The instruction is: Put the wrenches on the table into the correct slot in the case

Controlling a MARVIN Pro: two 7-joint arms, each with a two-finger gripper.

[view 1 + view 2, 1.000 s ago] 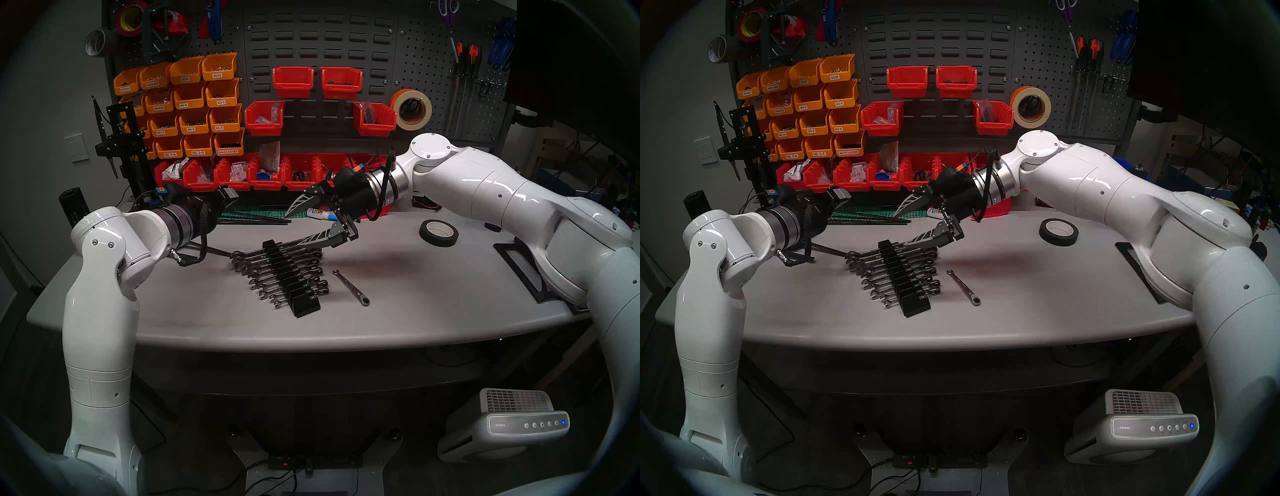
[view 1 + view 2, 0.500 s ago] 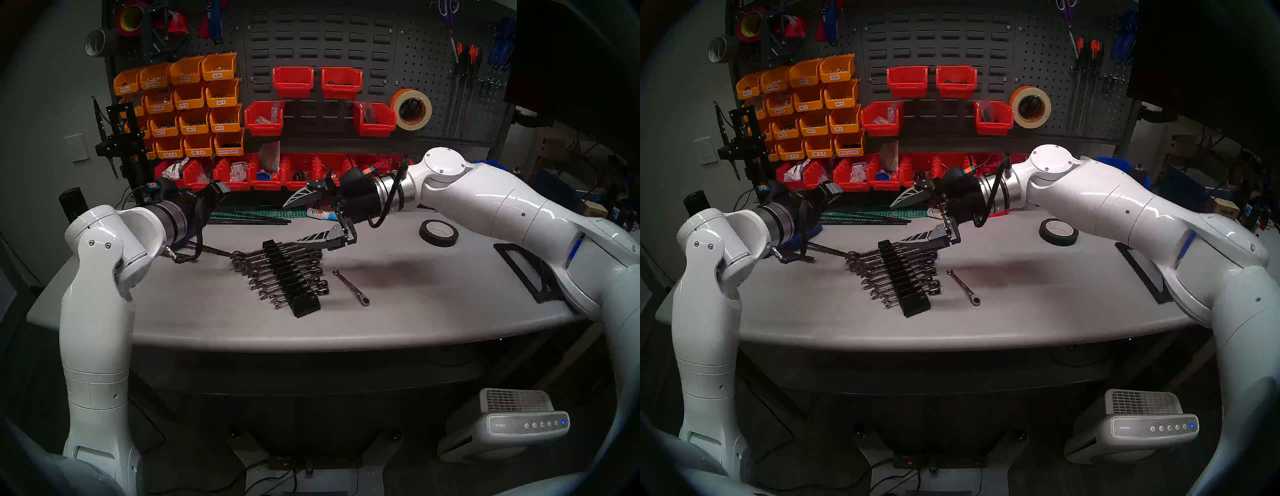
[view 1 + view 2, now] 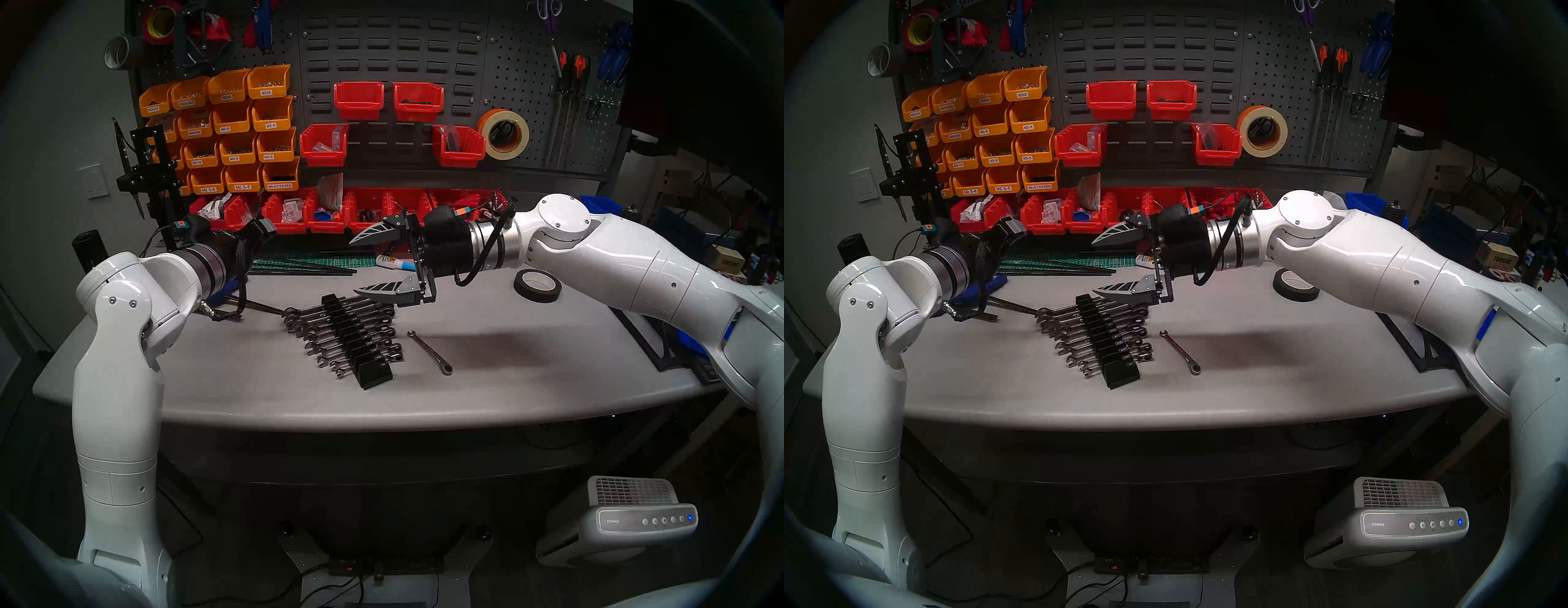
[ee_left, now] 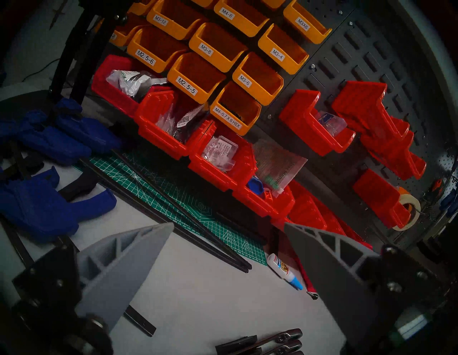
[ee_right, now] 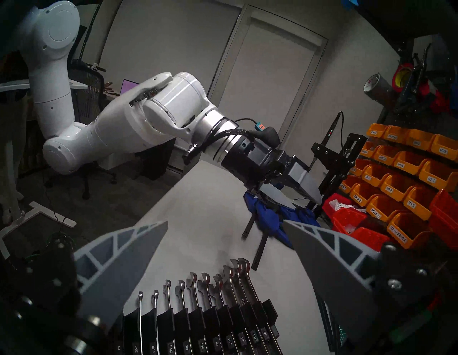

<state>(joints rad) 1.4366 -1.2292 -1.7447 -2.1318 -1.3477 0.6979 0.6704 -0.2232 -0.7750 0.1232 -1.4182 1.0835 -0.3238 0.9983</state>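
The case (image 3: 355,339) is a black stepped rack in the middle of the table (image 3: 254,382), with several chrome wrenches in its slots. In the right wrist view the case (image 5: 198,322) shows white size labels. One loose wrench (image 3: 430,352) lies on the table just right of it, also seen in the other head view (image 3: 1180,351). My right gripper (image 3: 352,266) hovers open and empty above the case's far end, its fingers level and one above the other. My left gripper (image 4: 228,224) is open and empty, held over the table's back left, pointing at the bins.
A black tape roll (image 3: 537,285) lies at the back right, a black frame (image 3: 649,335) at the right edge. Thin black rods (image 3: 309,269), a green cutting mat (image 3: 314,259) and a glue bottle (image 3: 394,263) lie before the red bins (image 3: 365,212). Blue parts (image 4: 49,138) sit back left.
My right gripper has risen off the case's far end and levelled out, while its forearm dropped and swung right. The left arm drew back a little to the left.
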